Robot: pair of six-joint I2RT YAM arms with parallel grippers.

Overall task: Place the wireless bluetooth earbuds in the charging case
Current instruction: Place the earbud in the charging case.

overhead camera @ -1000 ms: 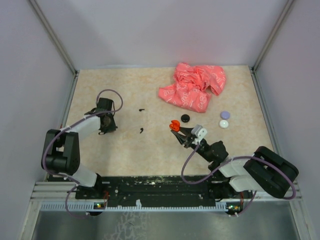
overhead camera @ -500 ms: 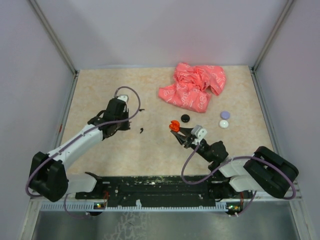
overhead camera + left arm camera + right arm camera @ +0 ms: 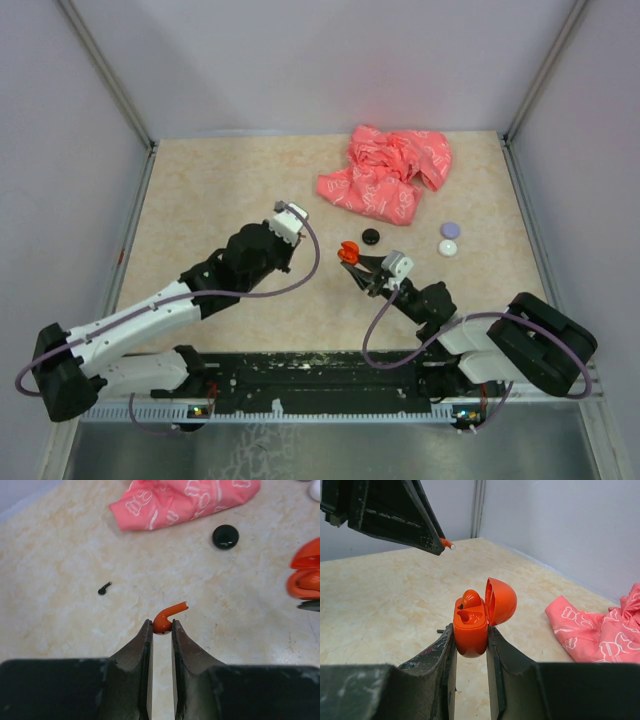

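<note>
Left gripper (image 3: 161,630): nearly shut, just a thin gap, pinching the orange earbud (image 3: 167,616) by its bulb end. The stem pokes out past the fingertips and up to the right.
Right gripper (image 3: 470,629): clamped on the lower body of the charging case (image 3: 472,622), holding it upright above the table (image 3: 220,190) with the lid flipped open.
Where the bud is: in the air, to the left of the case and near it but not touching. The right wrist view shows the stem tip up at top left.
Case contents: looks like one socket already has a bud in it and the nearer one is free, though I can't be totally sure.
Step in hand: I'd say it's carrying the bud over to the open socket.
How to nail it: turn the wrist so the stem points down into the free well, come in from above clear of the lid, and go slow. Only let go once the bulb sits flush, and keep the right arm dead steady.
Watch out: the pinch is tiny, so any bump on the rim could flick the bud out.
Other stuff: pink cloth (image 3: 385,175), black disc (image 3: 225,536) and a small black bit (image 3: 104,588), all well apart from the handoff.
</note>
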